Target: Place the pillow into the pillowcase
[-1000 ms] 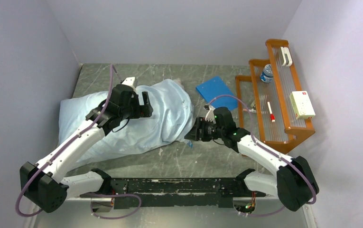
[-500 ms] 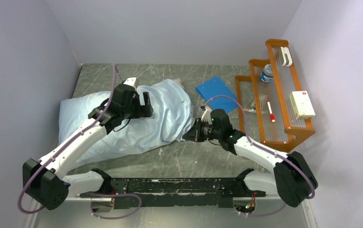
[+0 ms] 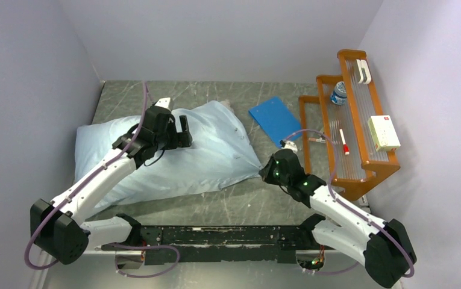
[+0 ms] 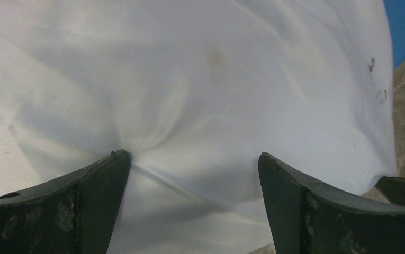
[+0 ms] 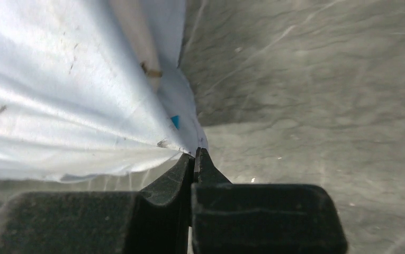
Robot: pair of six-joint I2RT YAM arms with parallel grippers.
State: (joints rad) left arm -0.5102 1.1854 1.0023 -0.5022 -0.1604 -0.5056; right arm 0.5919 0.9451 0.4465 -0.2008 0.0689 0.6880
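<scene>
the pillowcase (image 3: 203, 159) lies across the left and middle of the table (image 3: 246, 205), puffed up full. the pillow itself cannot be picked out, but that plump bulk suggests it sits inside the cloth.

the right gripper (image 3: 264, 170) is clamped tight on the right near corner of the pillowcase, and the cloth runs taut from there into a point. the left gripper (image 3: 185, 133) is spread wide over the far middle of the bulge, holding nothing.

the cloth looks thin, light and limp, so it should stretch and crease rather than resist. a seam or corner seems the best place to grip it, since a pinch on the broad face would likely slip or catch the stuffing too. the filling looks soft and should give under a push.

the top view alone shows the whole layout, with the blue square (image 3: 273, 117) and wooden rack (image 3: 348, 162) to the right. the right wrist view shows the pinched corner vanishing between closed jaws. the left wrist view shows creases fanning from one fingertip (image 4: 118, 159) pressed into the cloth.
</scene>
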